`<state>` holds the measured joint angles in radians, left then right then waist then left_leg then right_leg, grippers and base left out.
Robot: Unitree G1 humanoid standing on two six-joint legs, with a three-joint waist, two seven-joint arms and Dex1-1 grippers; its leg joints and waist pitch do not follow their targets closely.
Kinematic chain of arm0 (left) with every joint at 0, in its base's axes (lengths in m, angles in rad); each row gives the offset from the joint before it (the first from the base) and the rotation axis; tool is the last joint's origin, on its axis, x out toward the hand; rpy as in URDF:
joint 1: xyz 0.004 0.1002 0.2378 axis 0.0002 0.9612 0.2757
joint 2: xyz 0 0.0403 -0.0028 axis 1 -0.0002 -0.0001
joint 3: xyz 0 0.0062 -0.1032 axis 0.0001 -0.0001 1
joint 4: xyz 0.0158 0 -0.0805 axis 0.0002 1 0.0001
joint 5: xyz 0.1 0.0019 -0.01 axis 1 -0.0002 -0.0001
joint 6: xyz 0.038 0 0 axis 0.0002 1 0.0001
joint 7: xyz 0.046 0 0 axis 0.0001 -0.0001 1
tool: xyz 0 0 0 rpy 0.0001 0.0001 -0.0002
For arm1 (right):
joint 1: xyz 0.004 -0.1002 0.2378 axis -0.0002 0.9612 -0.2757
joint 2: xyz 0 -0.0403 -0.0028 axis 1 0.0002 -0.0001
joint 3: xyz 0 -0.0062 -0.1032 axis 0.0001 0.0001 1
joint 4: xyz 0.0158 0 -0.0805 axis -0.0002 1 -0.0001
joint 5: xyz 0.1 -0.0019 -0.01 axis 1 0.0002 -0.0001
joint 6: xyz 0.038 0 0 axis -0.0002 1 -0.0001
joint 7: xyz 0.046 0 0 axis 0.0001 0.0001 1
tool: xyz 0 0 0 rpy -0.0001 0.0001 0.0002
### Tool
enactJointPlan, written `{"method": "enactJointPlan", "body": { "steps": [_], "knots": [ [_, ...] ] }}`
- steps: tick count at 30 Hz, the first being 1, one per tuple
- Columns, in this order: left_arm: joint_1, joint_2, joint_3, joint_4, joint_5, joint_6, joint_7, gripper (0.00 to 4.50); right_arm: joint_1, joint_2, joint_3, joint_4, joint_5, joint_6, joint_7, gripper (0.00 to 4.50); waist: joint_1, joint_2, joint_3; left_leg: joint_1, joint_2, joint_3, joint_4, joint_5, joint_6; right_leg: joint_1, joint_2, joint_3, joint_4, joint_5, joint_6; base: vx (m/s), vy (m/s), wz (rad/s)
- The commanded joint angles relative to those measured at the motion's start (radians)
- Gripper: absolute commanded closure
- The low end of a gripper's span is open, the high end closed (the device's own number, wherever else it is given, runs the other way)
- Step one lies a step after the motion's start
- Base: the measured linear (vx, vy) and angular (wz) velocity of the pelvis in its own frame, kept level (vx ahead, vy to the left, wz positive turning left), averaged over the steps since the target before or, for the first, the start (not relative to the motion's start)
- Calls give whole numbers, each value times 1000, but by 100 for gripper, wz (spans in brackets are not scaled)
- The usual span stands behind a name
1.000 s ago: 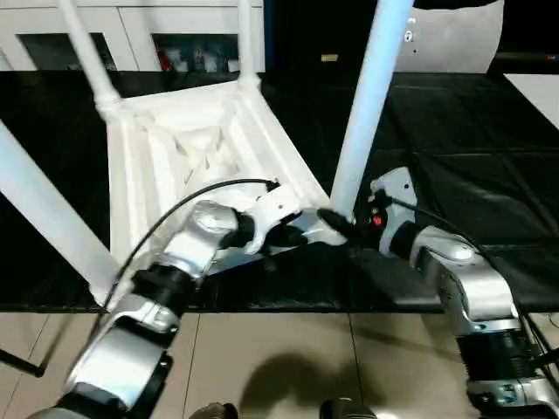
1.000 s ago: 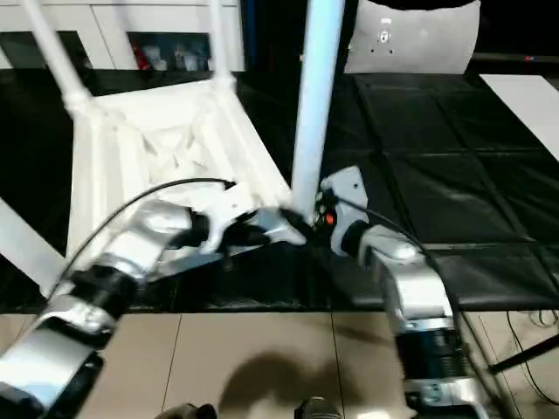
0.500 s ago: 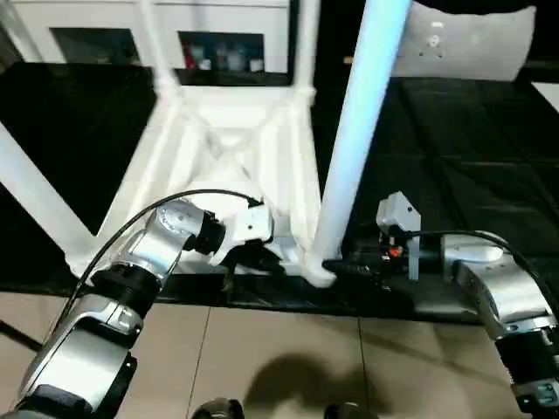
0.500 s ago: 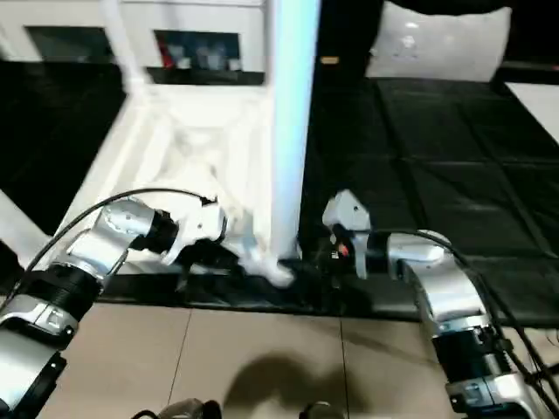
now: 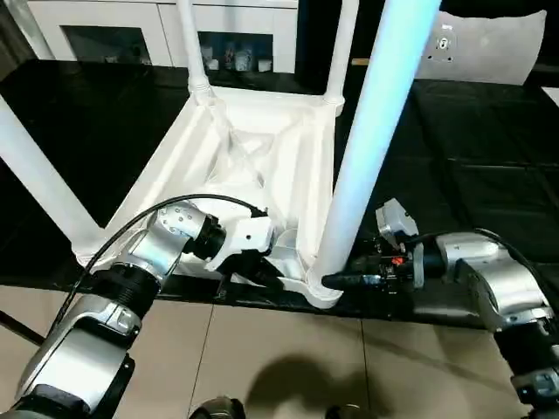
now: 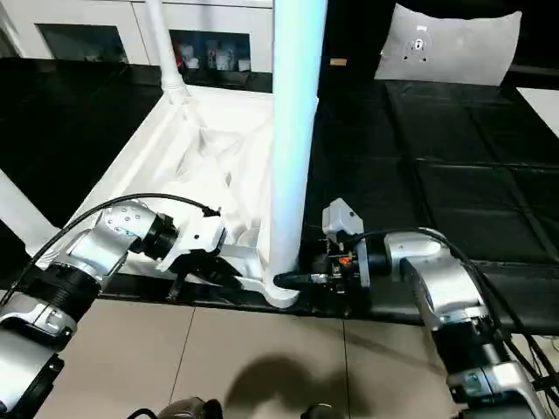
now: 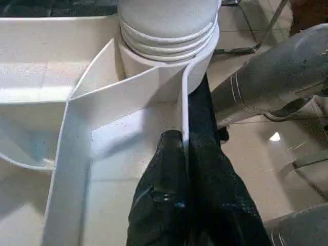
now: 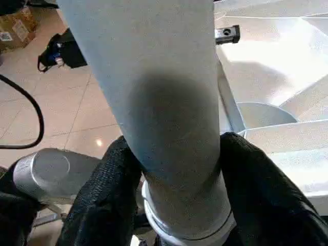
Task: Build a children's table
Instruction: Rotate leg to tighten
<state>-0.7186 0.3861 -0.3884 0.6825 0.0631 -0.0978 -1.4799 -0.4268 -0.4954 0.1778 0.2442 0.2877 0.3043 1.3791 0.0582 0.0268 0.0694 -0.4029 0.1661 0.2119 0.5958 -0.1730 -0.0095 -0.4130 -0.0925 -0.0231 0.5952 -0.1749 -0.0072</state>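
On the black padded mat [image 5: 472, 183] the white tabletop [image 5: 253, 166] lies upside down, ribs up, its near edge close to the mat's front edge, with tan floor tiles [image 5: 262, 349] below that.

Legs: you can see four white tubes standing up from the corner sockets. The near-right leg [image 5: 371, 140] is the big one rising past the head camera. The two far legs [image 5: 194, 44] stand at the back corners. The near-left leg [image 5: 39, 179] slants off toward the robot's left.

Right gripper [image 8: 171, 189]: its two black fingers [image 8: 105, 200] sit one on each side of the near-right leg, low down, just above the flared end, pressed against the tube. You can log it as clamped on that leg. From the head view the right gripper reaches in horizontally from the robot's right to the base of the leg, at the near-right corner socket [image 5: 321, 288].

Left gripper [image 7: 185, 154]: the two black fingertips [image 7: 171, 154] are closed narrowly on the thin upright rim of the tabletop, one inside and one outside the wall, just beside the same corner socket. The ringed foot of the leg sits in that socket in the left wrist view.

Behind the mat you have white cabinets [image 5: 131, 35] with dark openings, and a grey panel [image 6: 454, 44] at the far right.
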Motion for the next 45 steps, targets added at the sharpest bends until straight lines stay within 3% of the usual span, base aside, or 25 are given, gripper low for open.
{"method": "enactJointPlan", "body": {
  "steps": [1, 5, 10, 12, 13, 15, 17, 19, 21, 24, 26, 29, 30, 31, 35, 38, 42, 45],
  "knots": [
    [-10, -4, -27, -11, 2, -22, -37, 450, -9, -8, 21, -8, 25, 15, 35, 242, -7, -11, -71, 38, 66, -24, -68, -178, 86, 41, -49, 24, -57, -139, -274, 0, 0, 0],
    [-11, -8, -21, -9, 0, -2, -25, 450, 4, -8, 22, -27, 33, 32, 40, 249, -6, -10, -68, 38, 67, -25, -71, -194, 79, 41, -49, 24, -59, -162, -270, 0, 0, 0],
    [-23, -60, 14, -15, 1, 133, 100, 450, 59, 29, 1, -90, 33, 86, -79, 252, -2, -9, -65, 40, 68, -24, -74, -203, 69, 38, -50, 27, -62, -180, -265, 0, 0, 0],
    [-26, -70, 19, -17, 3, 149, 123, 450, 64, 56, -12, -98, 22, 103, -151, 252, -7, -11, -61, 40, 66, -26, -79, -241, 52, 36, -50, 27, -69, -242, -254, 0, 0, 0],
    [-37, -108, 39, -19, -1, 202, 195, 450, 67, 104, -31, -108, 1, 126, -265, 252, -16, -9, -56, 39, 65, -33, -84, -293, 20, 34, -53, 27, -76, -337, -229, 0, 0, 0],
    [-49, -146, 57, -20, -5, 242, 260, 450, 66, 158, -49, -110, -28, 149, -387, 252, -31, -13, -53, 43, 60, -37, -86, -351, -14, 26, -52, 26, -86, -432, -196, 0, 0, 0],
    [-53, -160, 62, -22, -5, 257, 281, 450, 66, 179, -55, -109, -42, 157, -436, 252, -48, -17, -54, 33, 55, -45, -88, -367, -27, 31, -54, 23, -91, -490, -163, 0, 0, 0],
    [-76, -222, 84, -15, 1, 324, 394, 450, 60, 263, -75, -107, -96, 191, -617, 254, -64, -10, -55, 32, 54, -46, -89, -372, -30, 26, -50, 23, -94, -475, -156, 0, 0, 0],
    [-92, -264, 98, -2, 12, 355, 480, 450, 51, 325, -96, -107, -116, 222, -731, 254, -80, -13, -56, 32, 50, -44, -86, -376, -24, 21, -48, 24, -97, -463, -155, 0, 0, 0],
    [-116, -344, 127, 33, 28, 386, 643, 450, 12, 460, -151, -86, -137, 253, -962, 255, -88, -8, -60, 33, 47, -42, -82, -362, -15, 18, -44, 24, -100, -439, -157, 0, 0, 0],
    [-121, -365, 136, 40, 34, 391, 694, 450, 0, 496, -163, -71, -141, 236, -1012, 255, -86, -4, -62, 34, 49, -42, -83, -350, -9, 21, -43, 24, -99, -394, -163, 0, 0, 0],
    [-124, -396, 145, 46, 48, 394, 771, 450, -13, 572, -192, -60, -126, 198, -1084, 220, -88, -5, -69, 29, 49, -38, -81, -301, 12, 29, -41, 25, -89, -260, -192, 0, 0, 0],
    [-124, -397, 146, 46, 49, 394, 775, 450, -13, 578, -195, -61, -127, 195, -1091, 220, -87, -3, -70, 28, 50, -37, -80, -285, 18, 31, -42, 26, -86, -233, -199, 0, 0, 0],
    [-121, -390, 145, 44, 54, 386, 774, 450, -11, 583, -206, -66, -129, 195, -1103, 200, -85, -3, -75, 28, 50, -35, -75, -226, 45, 36, -40, 25, -78, -138, -221, 54, -3, 3],
    [-108, -350, 137, 39, 52, 353, 727, 450, 22, 533, -210, -87, -134, 176, -1054, 151, -78, -6, -80, 25, 48, -30, -66, -131, 104, 49, -44, 23, -66, -29, -255, 27, -4, 1],
    [-85, -305, 120, 16, 58, 344, 665, 450, 50, 464, -206, -99, -135, 153, -987, 141, -72, -3, -80, 27, 51, -30, -65, -132, 114, 51, -47, 22, -67, -46, -261, 0, 0, 0],
    [-36, -221, 102, -15, 46, 294, 532, 450, 63, 329, -210, -116, -104, 107, -806, 105, -70, 2, -78, 31, 56, -30, -67, -175, 98, 52, -46, 21, -69, -93, -267, 0, 0, 0],
    [-19, -181, 92, -15, 37, 267, 458, 450, 55, 253, -196, -115, -90, 97, -687, 77, -70, -1, -79, 33, 58, -29, -66, -182, 96, 53, -45, 20, -68, -91, -273, 0, 0, 0]
  ]
}}
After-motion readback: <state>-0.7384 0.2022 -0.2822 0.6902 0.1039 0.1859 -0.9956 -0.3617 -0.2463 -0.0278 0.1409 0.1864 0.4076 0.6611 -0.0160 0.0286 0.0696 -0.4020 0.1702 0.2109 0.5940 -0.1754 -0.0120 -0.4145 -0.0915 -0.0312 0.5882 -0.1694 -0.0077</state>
